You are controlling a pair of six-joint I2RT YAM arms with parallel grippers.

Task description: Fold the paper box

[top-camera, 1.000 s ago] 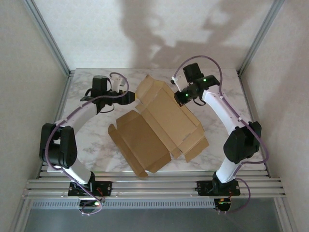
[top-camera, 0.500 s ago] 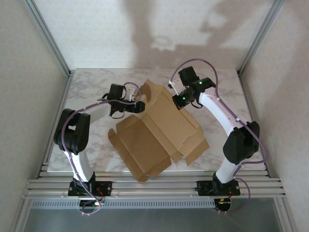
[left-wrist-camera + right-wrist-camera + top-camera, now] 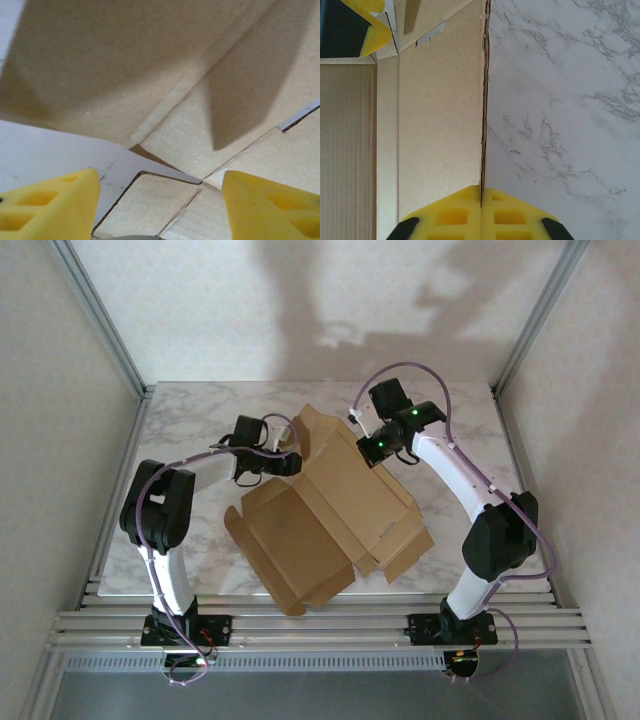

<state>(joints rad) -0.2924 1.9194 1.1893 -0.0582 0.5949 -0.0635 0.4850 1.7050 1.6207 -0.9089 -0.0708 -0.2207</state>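
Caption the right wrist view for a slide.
Right gripper pinches a wall edge of the paper box above the marble table.

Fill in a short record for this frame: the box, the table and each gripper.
box: brown cardboard, partly folded, several flaps spread out, lying near the middle of the table
table: white marble top
left gripper: open, yellow fingers apart over the cardboard at the box's far left flap, nothing clamped
right gripper: shut, pinching the thin edge of a box panel at the far side, marble beside it
fold status: not finished, box not closed
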